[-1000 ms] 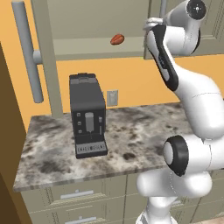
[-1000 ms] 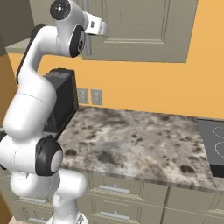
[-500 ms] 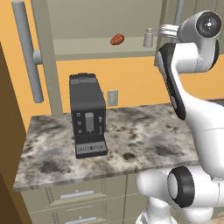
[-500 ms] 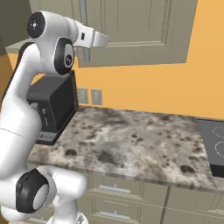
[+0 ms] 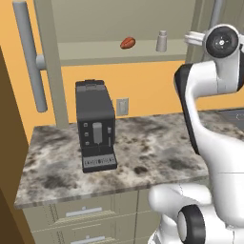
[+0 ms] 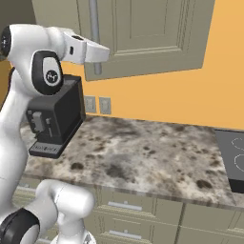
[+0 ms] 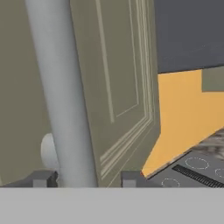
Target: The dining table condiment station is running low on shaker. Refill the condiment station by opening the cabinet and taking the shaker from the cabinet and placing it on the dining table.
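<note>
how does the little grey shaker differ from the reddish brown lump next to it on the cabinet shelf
The small grey cylindrical shaker stands upright, taller than wide; the reddish-brown oval lump lies low and wider than tall. The shaker is pale grey with a narrower rounded cap; the lump is one rust colour, without a cap. The shaker sits to the right, the lump to the left in the left base view. Both rest on the same open beige-grey cabinet shelf.
</note>
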You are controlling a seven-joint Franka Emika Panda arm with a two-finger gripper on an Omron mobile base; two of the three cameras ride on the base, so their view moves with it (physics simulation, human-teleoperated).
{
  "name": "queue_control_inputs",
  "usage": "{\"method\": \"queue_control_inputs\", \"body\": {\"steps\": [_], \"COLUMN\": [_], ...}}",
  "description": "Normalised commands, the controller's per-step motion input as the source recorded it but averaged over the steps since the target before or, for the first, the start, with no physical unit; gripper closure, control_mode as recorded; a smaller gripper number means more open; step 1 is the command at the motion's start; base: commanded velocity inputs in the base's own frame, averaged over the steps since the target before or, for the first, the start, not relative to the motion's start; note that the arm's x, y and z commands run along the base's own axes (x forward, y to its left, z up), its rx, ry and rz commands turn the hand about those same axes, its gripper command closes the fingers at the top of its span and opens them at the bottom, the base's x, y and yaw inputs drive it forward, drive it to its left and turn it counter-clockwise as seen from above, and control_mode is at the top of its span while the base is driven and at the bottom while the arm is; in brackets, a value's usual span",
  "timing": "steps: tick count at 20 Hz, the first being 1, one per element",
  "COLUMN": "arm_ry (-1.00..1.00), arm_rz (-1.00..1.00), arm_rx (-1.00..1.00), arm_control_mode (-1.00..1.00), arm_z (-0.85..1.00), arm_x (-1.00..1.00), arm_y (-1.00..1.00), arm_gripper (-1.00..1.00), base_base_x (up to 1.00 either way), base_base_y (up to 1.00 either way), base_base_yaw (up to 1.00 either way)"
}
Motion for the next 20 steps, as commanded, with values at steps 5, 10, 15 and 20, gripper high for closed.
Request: {"method": "queue_control_inputs", "body": {"steps": [5, 10, 15, 20], "arm_ry": [-0.19, -0.12, 0.02, 0.27], "arm_rz": [-0.15, -0.15, -0.23, -0.3], "arm_rx": [0.0, 0.01, 0.09, 0.07], "arm_control_mode": [-1.0, -1.0, -1.0, -1.0], "arm_z": [0.0, 0.2, 0.19, 0.03], "arm_x": [-1.0, -1.0, -0.34, 0.33], "arm_y": [0.12, 0.83, 1.0, 0.81], "arm_gripper": [-1.0, -1.0, -1.0, -1.0], "base_base_x": [0.0, 0.0, 0.0, 0.0], "base_base_y": [0.0, 0.0, 0.0, 0.0], "base_base_yaw": [0.0, 0.0, 0.0, 0.0]}}
